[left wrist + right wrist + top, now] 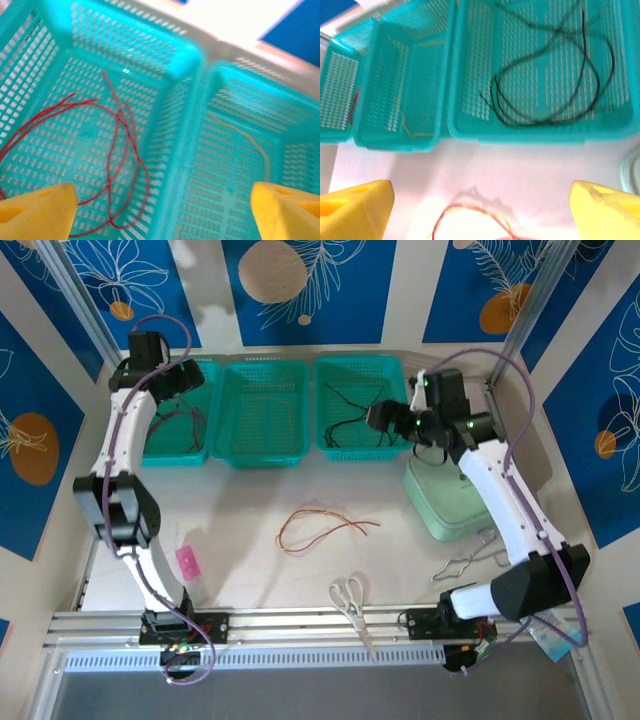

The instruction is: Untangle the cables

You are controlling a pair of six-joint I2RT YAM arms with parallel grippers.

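Note:
Red cables lie looped in the left teal basket, with my left gripper open above them near the wall shared with the middle basket. A yellow-tan cable lies in that middle basket. Black cables curl in the right basket. A red and yellow-tan pair lies twisted together on the white table. My right gripper is open and empty, hovering over the right basket's front rim, and its yellow fingers frame the table strip above the twisted pair.
A pale green box sits right of the table's middle, under the right arm. Bent metal wire lies in front of it. Scissors and a pink tag rest near the front rail.

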